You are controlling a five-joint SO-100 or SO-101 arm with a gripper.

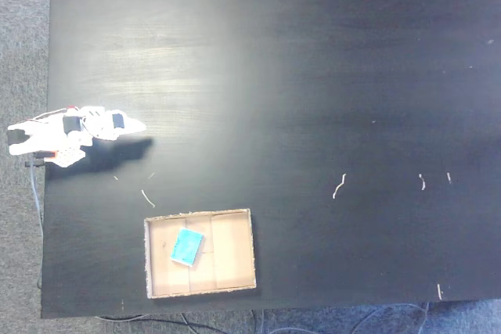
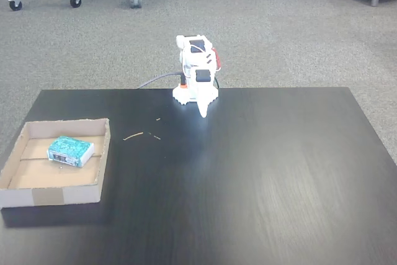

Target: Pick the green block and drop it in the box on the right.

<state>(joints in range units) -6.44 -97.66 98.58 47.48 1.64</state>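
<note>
Resting flat inside the box [image 1: 235, 271] [image 2: 102, 153] is the green block [image 1: 187, 246] [image 2: 70, 151] (left section, front fixed view). Gripper [image 1: 138, 127] [image 2: 203, 113] folded at table edge; fingers appear together, holding nothing.

the table [image 1: 313, 76] looks like dark wood with a faint grain, smooth and semi-glossy (a pale sheen runs across it in both fixed views). the box [image 2: 99, 153] is tan cardboard, matt, with rough torn-looking wall edges and a paler creased floor. the green block [image 2: 70, 150] lying in it has a speckled teal face and a pale edge; its material can't be told. the arm [image 2: 197, 76] looks like white hard plastic with black parts. the floor [image 2: 298, 35] is grey carpet, matt and nubbly.
</note>
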